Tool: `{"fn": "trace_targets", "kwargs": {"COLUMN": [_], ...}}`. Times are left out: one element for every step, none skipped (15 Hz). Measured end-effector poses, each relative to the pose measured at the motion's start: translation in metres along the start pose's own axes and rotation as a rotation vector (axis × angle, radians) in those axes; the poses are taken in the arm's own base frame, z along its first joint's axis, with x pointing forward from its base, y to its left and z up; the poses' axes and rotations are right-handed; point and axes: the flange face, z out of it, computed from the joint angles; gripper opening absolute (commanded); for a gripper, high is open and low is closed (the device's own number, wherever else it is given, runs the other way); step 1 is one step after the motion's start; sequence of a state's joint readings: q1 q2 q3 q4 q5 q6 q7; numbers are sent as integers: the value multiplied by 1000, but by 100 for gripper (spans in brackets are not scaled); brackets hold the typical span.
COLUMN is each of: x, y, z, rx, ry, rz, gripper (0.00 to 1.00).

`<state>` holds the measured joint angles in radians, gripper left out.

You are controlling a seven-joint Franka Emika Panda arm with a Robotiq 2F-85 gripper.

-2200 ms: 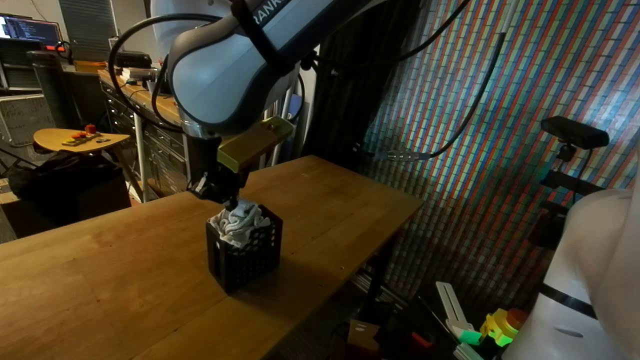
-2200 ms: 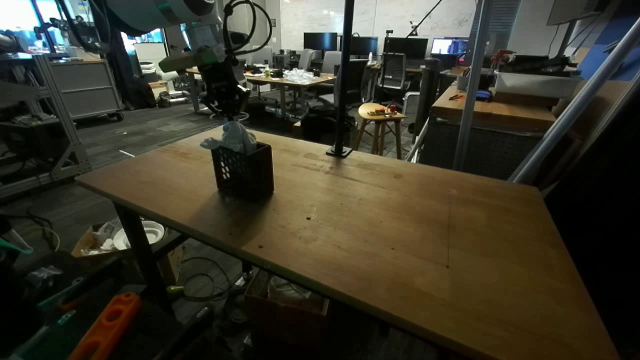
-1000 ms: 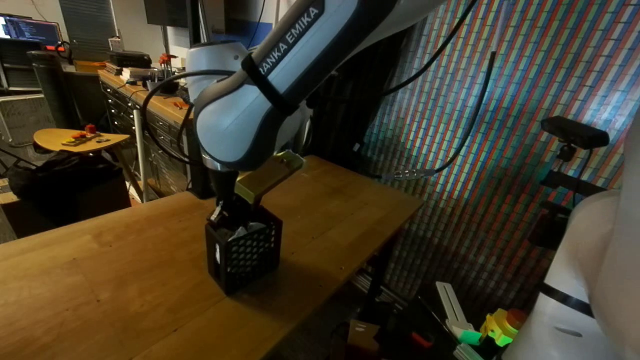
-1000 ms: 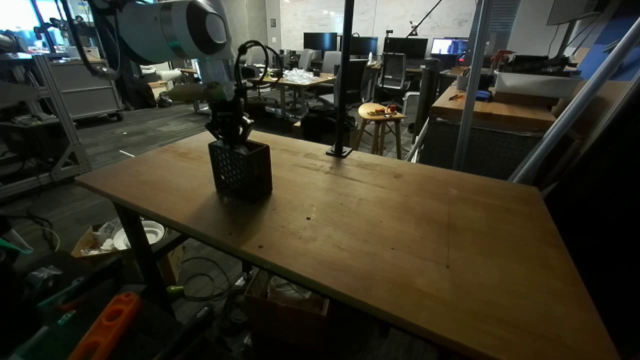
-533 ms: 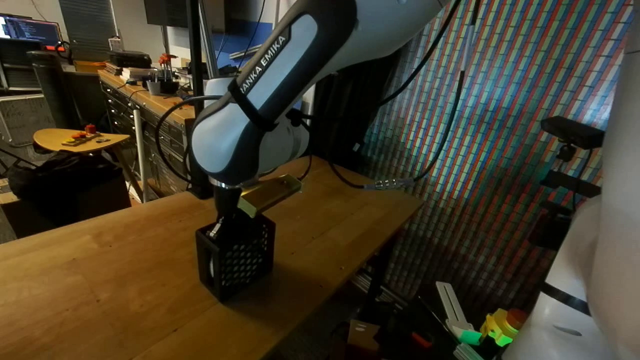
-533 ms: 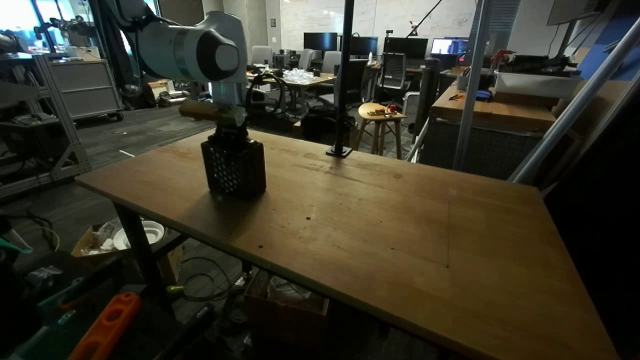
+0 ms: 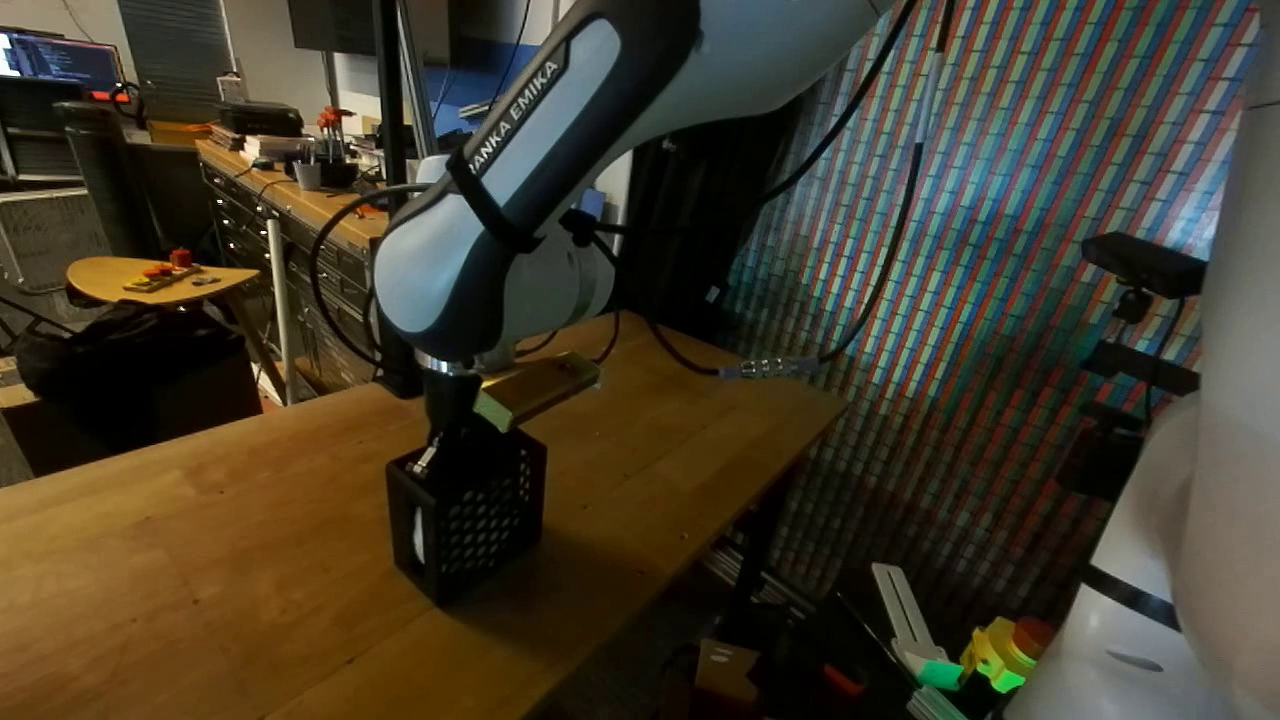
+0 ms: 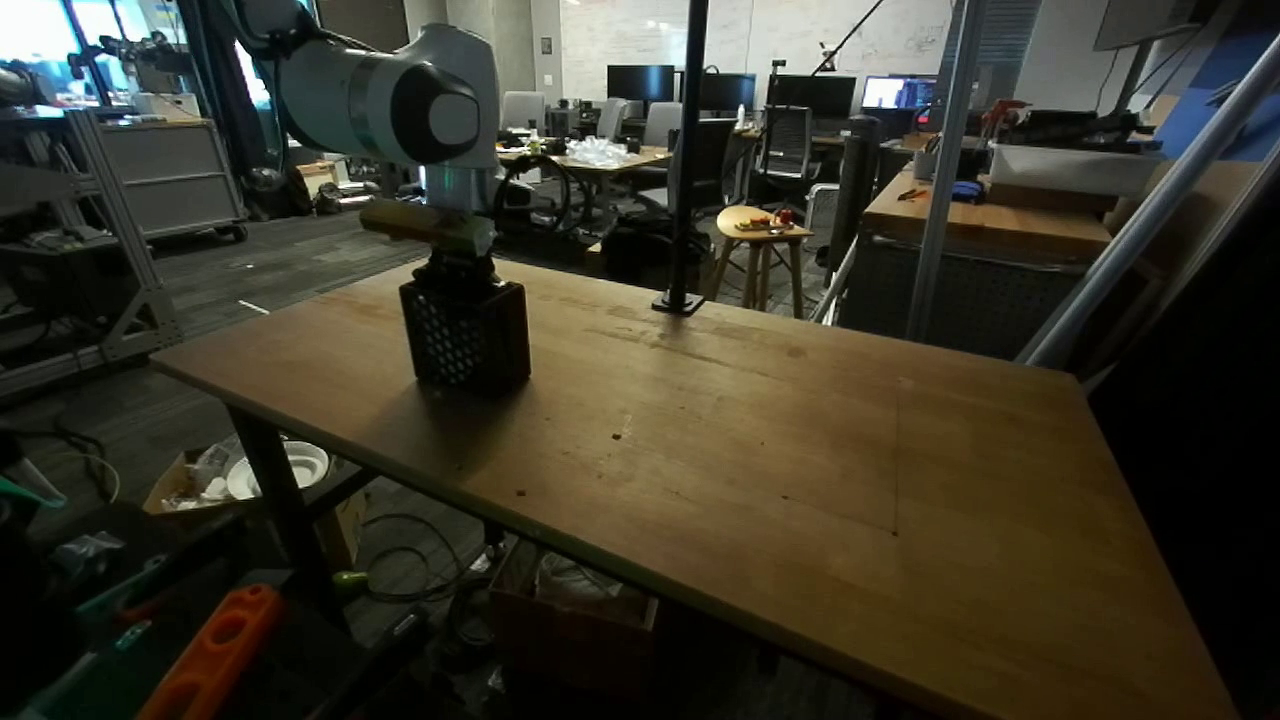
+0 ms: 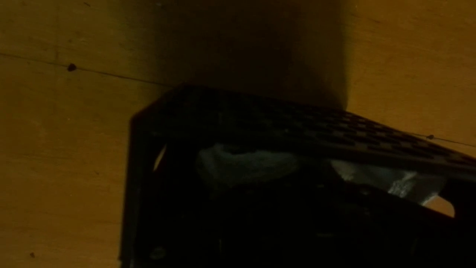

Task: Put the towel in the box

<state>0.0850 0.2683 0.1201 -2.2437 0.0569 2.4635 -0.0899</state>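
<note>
Your tool (image 7: 465, 452) sits, mostly hidden, inside black perforated crate (image 8: 466, 338); you can't judge if it's open or shut, or if it's gripping. Grayish towel (image 9: 247, 166) inside crate, along holed wall (image 9: 346, 138), beside tool. Likely: free towel if held, lift straight out of crate.

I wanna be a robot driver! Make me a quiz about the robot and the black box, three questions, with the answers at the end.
1. True or false: in the wrist view, the pale towel shows inside the black box.

2. How does the box stand on the wooden table?
a) On its side
b) Upright
c) Upside down

3. Why can't you tell whether the robot's hand is open or shut?

Key:
1. True
2. b
3. It reaches down into the box, so its fingertips are hidden, and the wrist view is too dark there.
</note>
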Motion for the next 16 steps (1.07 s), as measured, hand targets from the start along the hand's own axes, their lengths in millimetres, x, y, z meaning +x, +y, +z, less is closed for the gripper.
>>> {"fn": "trace_targets", "kwargs": {"x": [1, 2, 3, 4, 6, 7, 8, 9, 10, 11, 12, 12, 13, 13, 14, 14], "y": [-2, -4, -6, -9, -11, -13, -15, -17, -18, -20, -22, -24, -27, -31, -36, -41], "z": [-1, -2, -5, -8, -14, -22, -31, -43, -55, -68, -81, -91, -100, -107, -112, -114], "rx": [-4, -11, -22, -38, -60, -84, -112, -140, -168, -195, -218, -237, -252, -264, -269, -270], "ry": [0, -1, -3, -8, -14, -18, -21, -22, -23, -23, -21, -19, -15, -11, -6, -2], "rz": [-9, -19, -33, -48, -62, -74, -85, -94, -102, -108, -114, -119, -123, -126, -127, -127], "gripper": [3, 3, 3, 3, 3, 3, 3, 3, 3, 3, 3, 3, 3, 3, 3, 3]}}
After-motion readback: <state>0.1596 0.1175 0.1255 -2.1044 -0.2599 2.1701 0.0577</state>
